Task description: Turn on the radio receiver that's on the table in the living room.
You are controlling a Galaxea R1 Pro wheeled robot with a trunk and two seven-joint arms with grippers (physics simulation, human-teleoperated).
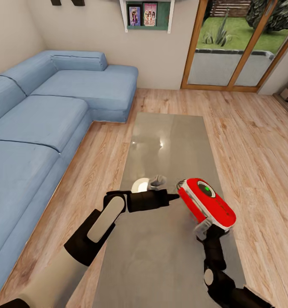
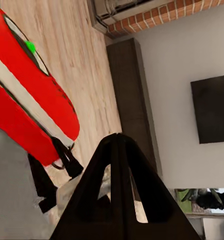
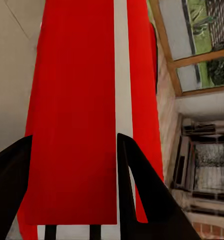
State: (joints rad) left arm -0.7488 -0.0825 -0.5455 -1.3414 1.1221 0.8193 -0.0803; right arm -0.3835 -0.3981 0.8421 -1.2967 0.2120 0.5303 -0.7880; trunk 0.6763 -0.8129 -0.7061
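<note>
The radio receiver (image 1: 206, 205) is a bright-red rounded box with white trim, and a green spot shows on its round dial (image 1: 207, 188). It hangs tilted over the near right part of the glossy table (image 1: 169, 132). My right gripper (image 1: 204, 229) is shut on its near end from below; in the right wrist view the red body (image 3: 77, 100) sits between the two black fingers (image 3: 141, 195). My left gripper (image 1: 174, 197) is shut, its tip just short of the radio's left end. The left wrist view shows the joined fingertips (image 2: 119, 150) beside the radio (image 2: 32, 95).
A blue L-shaped sofa (image 1: 54, 115) runs along the table's left side, with a strip of wood floor (image 1: 97, 162) between. Glass doors (image 1: 229, 47) and a wall shelf (image 1: 148, 15) stand at the far wall. A round white reflection (image 1: 140, 185) lies on the tabletop.
</note>
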